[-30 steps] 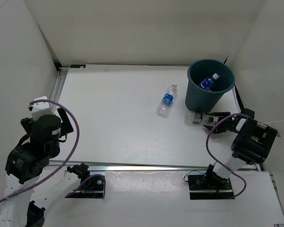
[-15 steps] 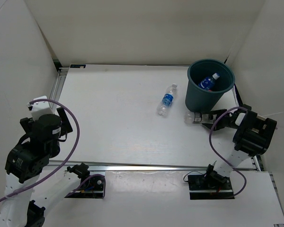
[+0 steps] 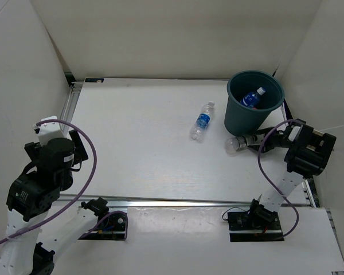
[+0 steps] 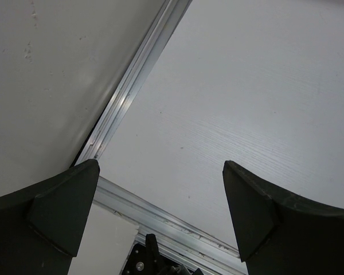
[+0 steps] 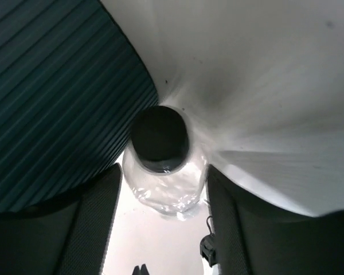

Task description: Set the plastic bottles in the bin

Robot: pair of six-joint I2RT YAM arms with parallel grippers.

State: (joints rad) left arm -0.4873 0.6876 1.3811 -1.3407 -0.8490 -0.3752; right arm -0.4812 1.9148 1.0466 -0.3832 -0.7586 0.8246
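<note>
Since a second ago the right gripper (image 3: 254,139) is being advanced onto the bottle (image 3: 236,143) lying beside the bin (image 3: 243,117), frame right. Only the wrist view is showing fingers (image 5: 86,229) flanking it; it is not yet clenched. The left gripper (image 4: 160,212) is being held released.

We log a dark teal ribbed bin (image 3: 245,123), blue labels on the binned bottle (image 3: 251,101) and the mid-surface bottle (image 3: 203,121), a clear third bottle (image 3: 236,142), a white surface (image 3: 137,137), purple cables (image 3: 89,166).
</note>
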